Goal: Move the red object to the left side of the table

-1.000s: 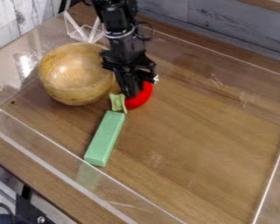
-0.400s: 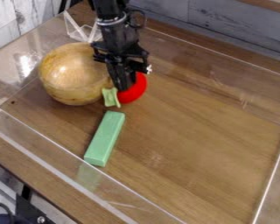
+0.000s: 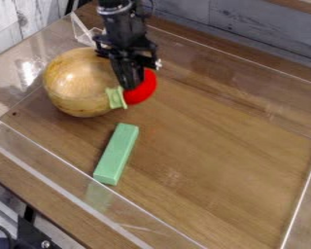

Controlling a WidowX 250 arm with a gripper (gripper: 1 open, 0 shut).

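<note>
One part of the task looks done — the claw (image 3: 129, 78) is closed on the red object (image 3: 141, 87) and holds it, pointing almost straight down. The red object hangs just beside the wooden bowl (image 3: 81, 83), on the bowl's right side, and its light green stem piece (image 3: 114, 98) is touching or nearly touching the bowl. It seems to be lifted a little off the surface (image 3: 224, 136), though I cannot tell this for sure. The green block (image 3: 117, 153) lies apart, in front of the bowl. What remains, I judge — carrying the red object past the bowl to the left side and releasing it there.
</note>
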